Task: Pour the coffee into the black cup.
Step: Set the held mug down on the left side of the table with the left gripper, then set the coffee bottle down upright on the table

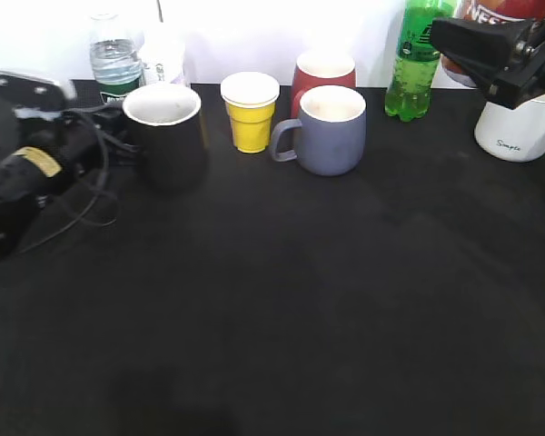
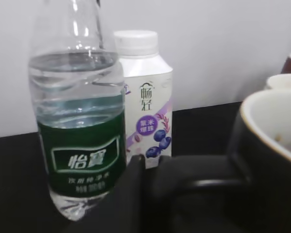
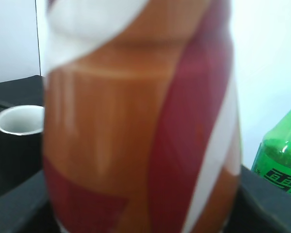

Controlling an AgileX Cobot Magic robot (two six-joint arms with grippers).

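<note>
Black table [image 1: 282, 300], white wall behind: right gripper [image 1: 490, 54] top right pinching the coffee [image 3: 140, 121], black cup [image 1: 166, 136] upper left, can't tell the left gripper's [image 1: 27, 173] fingers.

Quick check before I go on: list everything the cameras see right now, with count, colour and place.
Glossy black mug with white inside: one, rear left of the black table.
Yellow paper cup: one, right of the black mug.
Blue-grey mug: one, centre rear, handle to the left.
Dark red mug: one, behind the blue-grey mug.
Green soda bottle: one, rear right.
White mug: one, far right.
Clear water bottle with green label: one, far rear left.
White carton with blueberry print: one, beside the water bottle.
Red-orange Nescafe bottle: one, raised at top right.
Left gripper: black, by the black mug's left side.
Right gripper: black, around the Nescafe bottle.
</note>
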